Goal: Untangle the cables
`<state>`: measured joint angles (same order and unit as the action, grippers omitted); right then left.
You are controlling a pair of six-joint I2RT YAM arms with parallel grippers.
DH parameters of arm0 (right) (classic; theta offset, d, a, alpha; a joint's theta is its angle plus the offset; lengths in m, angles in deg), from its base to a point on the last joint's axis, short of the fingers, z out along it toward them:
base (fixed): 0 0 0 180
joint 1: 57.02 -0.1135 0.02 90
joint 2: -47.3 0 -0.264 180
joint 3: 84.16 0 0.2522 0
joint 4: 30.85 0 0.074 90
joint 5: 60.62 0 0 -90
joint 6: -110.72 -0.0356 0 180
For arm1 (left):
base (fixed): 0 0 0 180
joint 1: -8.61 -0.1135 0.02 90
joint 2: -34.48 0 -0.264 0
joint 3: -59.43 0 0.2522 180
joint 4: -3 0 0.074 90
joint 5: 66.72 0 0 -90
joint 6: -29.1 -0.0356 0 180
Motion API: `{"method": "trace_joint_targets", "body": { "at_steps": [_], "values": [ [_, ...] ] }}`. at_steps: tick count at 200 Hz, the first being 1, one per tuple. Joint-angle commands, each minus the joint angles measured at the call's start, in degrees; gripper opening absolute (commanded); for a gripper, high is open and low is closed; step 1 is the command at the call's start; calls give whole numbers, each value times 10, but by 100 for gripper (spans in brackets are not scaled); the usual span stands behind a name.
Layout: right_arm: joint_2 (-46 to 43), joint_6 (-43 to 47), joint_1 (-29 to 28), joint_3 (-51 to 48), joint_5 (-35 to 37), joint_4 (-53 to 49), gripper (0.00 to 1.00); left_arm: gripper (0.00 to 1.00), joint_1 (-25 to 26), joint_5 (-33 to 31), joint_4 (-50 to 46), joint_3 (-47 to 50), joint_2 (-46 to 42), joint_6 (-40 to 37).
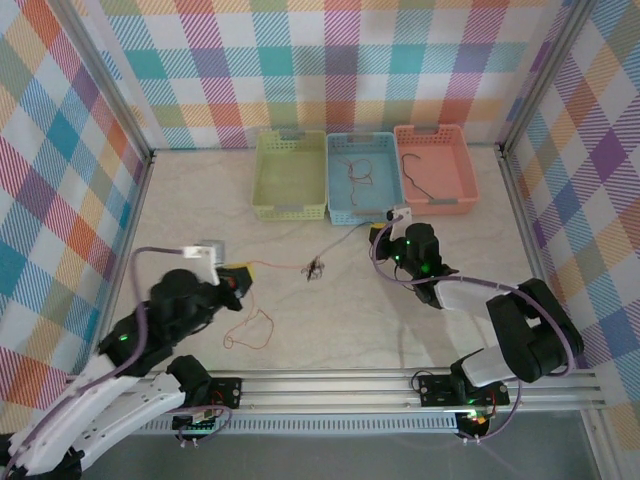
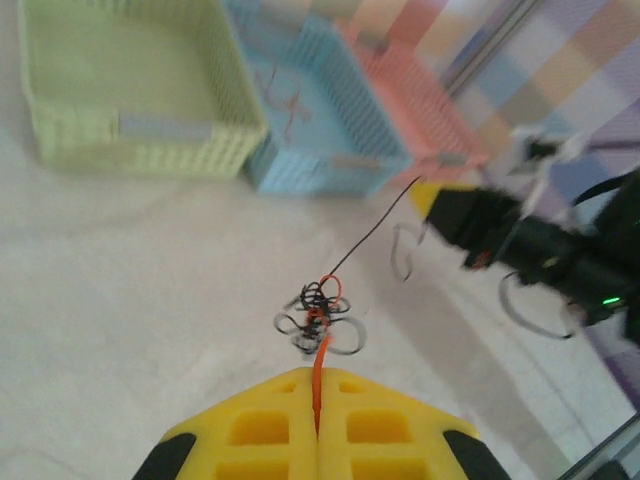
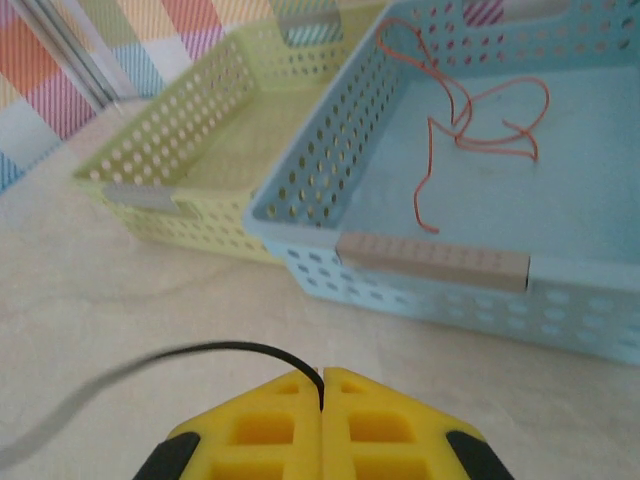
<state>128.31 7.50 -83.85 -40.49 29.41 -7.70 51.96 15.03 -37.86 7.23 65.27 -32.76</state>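
Left wrist: left gripper (image 2: pixel 318 400) clamped on the red-orange strand (image 2: pixel 320 350); right gripper (image 3: pixel 322 395) clamped on the black strand (image 3: pixel 215 348). Likely to cinch the knot (image 2: pixel 318 318) tighter, or lose a thin strand, if pulled straight apart. Cables (image 1: pixel 315 268) in the air between the arms, strung left-to-right, right end angled toward the blue basket (image 1: pixel 350 214).

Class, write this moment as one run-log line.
left tool: shut on red-orange cable | right tool: shut on black cable | knot: tangled, between tools
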Motion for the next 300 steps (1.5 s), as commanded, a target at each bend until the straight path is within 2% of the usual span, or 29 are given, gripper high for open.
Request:
{"method": "trace_joint_targets", "body": {
  "at_steps": [1,28,43,60,71,95,112,133,165,194,199,211,249,278,300],
  "values": [
    [-32,24,-5,39,7,-97,0,0,-6,30,105,57,42,64],
    [-45,30,-7,43,-10,-162,0,0,-14,36,107,85,95,85],
    [-46,38,-8,43,-16,-187,0,24,-25,46,107,91,120,93],
    [-45,45,-9,31,-14,-185,0,58,-38,54,99,85,133,97],
    [-40,49,-9,21,-12,-171,0,69,-45,47,75,68,138,90],
    [-23,47,-9,19,-2,-151,0,77,-50,25,35,14,151,69],
    [-16,49,-9,19,6,-148,0,79,-51,27,66,-1,180,62],
    [-14,47,-9,18,16,-147,0,78,-55,56,148,-13,273,67],
    [-9,43,-9,20,23,-150,0,70,-67,179,307,-53,510,111],
    [-4,42,-8,24,24,-152,0,60,-69,233,339,-138,667,124],
    [-3,42,-9,23,24,-151,0,55,-73,250,346,-146,684,130],
    [-2,42,-9,25,24,-150,0,50,-77,280,373,-154,705,143],
    [-1,41,-9,25,23,-149,0,45,-81,270,333,-187,716,128],
    [1,40,-8,29,25,-153,0,29,-83,280,326,-201,736,134],
    [0,40,-8,28,26,-154,0,10,-84,285,328,-205,740,135]
  ]
}}
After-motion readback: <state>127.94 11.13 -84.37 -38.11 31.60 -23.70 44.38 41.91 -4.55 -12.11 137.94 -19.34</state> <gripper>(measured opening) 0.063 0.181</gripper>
